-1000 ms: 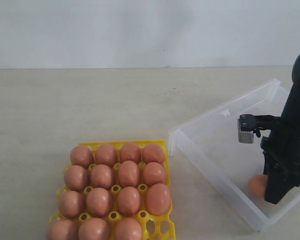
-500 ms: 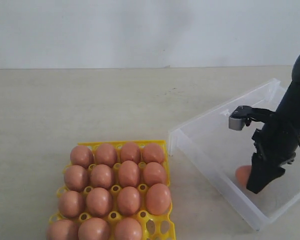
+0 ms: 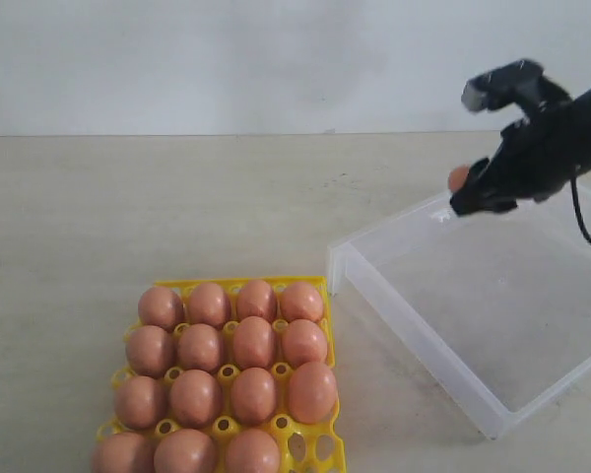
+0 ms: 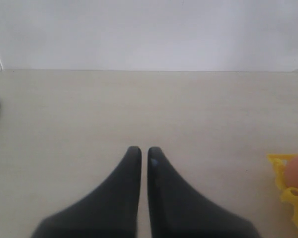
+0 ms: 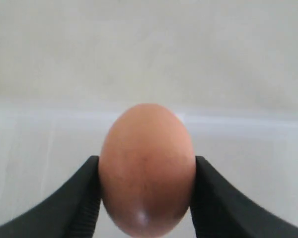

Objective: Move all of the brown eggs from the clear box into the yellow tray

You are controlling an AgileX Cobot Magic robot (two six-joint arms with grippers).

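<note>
A pale beige counter (image 3: 177, 197) meets a plain white wall (image 3: 227, 59). In the lower middle of the exterior view, one yellow tray (image 3: 276, 284) holds fifteen brown eggs (image 3: 253, 342), just beside one clear box (image 3: 414, 335) at right. At upper right the right tool (image 3: 463, 197) is clamped on a sixteenth egg (image 3: 458, 178) above the box's far wall; the left tool (image 4: 144, 154) has its fingers together over bare counter.

We see a pale beige tabletop (image 3: 177, 197) stretching from near to far, meeting a plain white wall (image 3: 227, 59) behind it; the light falls soft and even.
</note>
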